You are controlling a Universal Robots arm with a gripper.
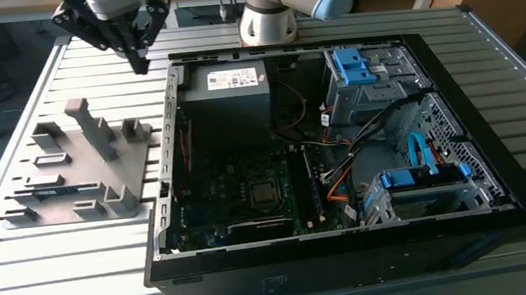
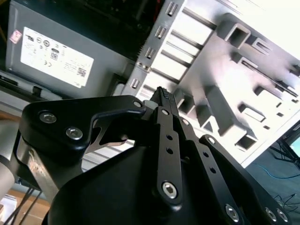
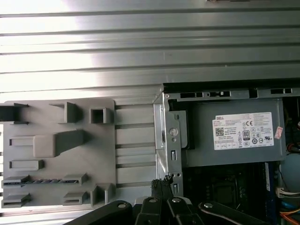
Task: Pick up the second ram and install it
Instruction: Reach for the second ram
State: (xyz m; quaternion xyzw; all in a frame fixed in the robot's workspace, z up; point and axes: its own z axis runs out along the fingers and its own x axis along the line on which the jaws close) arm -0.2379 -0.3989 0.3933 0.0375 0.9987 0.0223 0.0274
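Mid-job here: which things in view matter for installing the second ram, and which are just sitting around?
Job:
- dark green-blue memory stick, in the grey slotted holder block
- black gripper, shut and empty
- long black motherboard slots

Just lying about:
- grey power supply box with pale label
- blue plastic drive brackets
- orange cables

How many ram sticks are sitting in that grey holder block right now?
1. The ram stick sits in a long slot of the grey holder block, at the exterior view's left of the computer case. Its other slots look empty.
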